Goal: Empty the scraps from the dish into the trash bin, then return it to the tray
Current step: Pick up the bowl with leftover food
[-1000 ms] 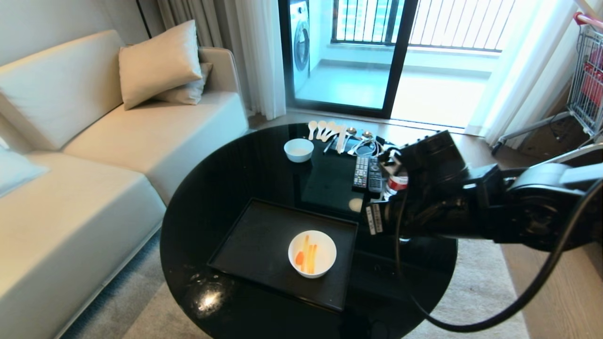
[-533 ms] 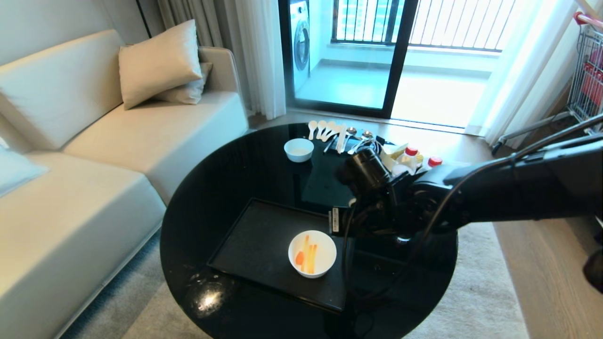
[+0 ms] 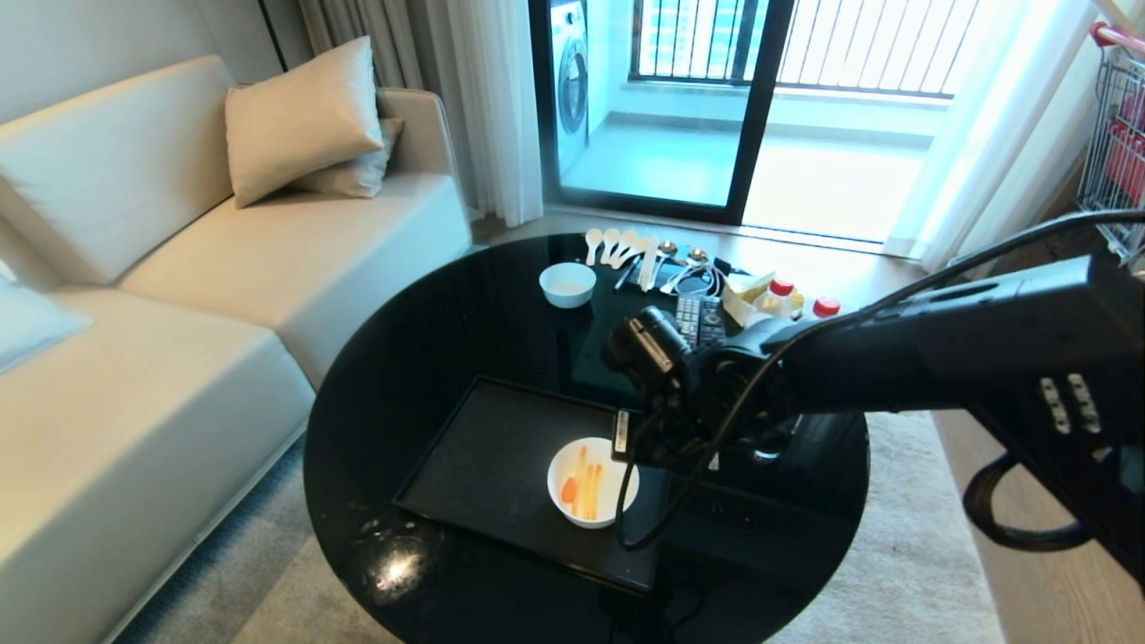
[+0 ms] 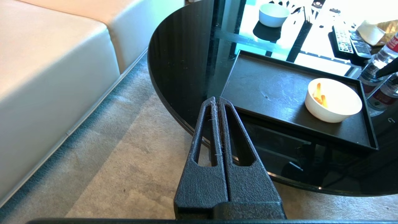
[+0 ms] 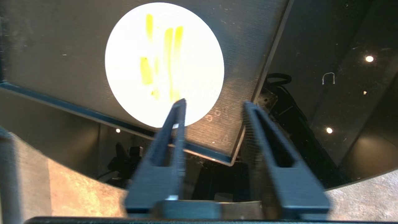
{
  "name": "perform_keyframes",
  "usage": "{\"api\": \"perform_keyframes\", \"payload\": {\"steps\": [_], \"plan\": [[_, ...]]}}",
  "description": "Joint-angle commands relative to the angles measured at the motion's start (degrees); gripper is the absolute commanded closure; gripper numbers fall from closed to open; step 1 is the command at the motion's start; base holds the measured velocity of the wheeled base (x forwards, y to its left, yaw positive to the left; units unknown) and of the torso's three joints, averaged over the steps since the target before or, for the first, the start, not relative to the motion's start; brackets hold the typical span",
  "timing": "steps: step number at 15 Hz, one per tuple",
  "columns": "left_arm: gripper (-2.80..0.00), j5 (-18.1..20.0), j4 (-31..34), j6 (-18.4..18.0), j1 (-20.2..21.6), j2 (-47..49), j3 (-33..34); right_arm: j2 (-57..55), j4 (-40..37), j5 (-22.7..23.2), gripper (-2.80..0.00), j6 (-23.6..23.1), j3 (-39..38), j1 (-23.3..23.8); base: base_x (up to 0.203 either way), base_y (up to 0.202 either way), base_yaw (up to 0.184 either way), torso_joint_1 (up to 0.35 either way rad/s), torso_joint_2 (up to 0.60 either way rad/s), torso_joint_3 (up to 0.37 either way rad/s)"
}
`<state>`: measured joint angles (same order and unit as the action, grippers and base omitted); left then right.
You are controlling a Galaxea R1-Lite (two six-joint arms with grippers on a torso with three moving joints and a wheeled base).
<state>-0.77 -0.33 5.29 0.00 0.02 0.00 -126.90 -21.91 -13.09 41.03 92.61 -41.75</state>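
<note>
right gripper (image 5: 213,104) spread above dish (image 3: 592,481) rim, likely lining up a rim pinch; scraps (image 3: 581,487) inside; left gripper (image 4: 216,102) pressed together, parked

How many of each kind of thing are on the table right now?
White bowls: 2, the dish with scraps and a small bowl
Tray: 1
Remote controls: 2
Red-capped bottles: 2
Total: 7, not counting the clustered spoons, too tangled to count.
</note>
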Motion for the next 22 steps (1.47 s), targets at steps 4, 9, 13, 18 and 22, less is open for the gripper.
{"api": "perform_keyframes", "payload": {"steps": [4, 9, 13, 18, 22], "plan": [[0.0, -0.02, -0.02, -0.02, 0.0, -0.02, 0.0, -4.87, 0.46, -2.59, -2.8, 0.19, 0.29, 0.45, 0.0, 0.0, 0.0, 0.0, 0.0, 0.0], [0.0, -0.02, -0.02, 0.07, 0.0, -0.02, 0.0, -9.05, 0.12, -4.41, -2.8, 0.1, 2.78, 0.8, 0.0, 0.0, 0.0, 0.0, 0.0, 0.0], [0.0, -0.02, -0.02, -0.02, 0.0, -0.02, 0.0, -11.22, -1.05, -5.11, -2.8, -1.42, 6.85, 0.6, 0.0, 0.0, 0.0, 0.0, 0.0, 0.0], [0.0, -0.02, -0.02, 0.07, 0.0, -0.02, 0.0, -13.63, -1.3, -7.24, -2.8, -2.96, 7.58, 0.53, 0.0, 0.0, 0.0, 0.0, 0.0, 0.0], [0.0, -0.02, -0.02, 0.07, 0.0, -0.02, 0.0, -14.91, -1.73, -7.3, -2.8, -3.09, 11.26, 0.44, 0.0, 0.0, 0.0, 0.0, 0.0, 0.0]]}}
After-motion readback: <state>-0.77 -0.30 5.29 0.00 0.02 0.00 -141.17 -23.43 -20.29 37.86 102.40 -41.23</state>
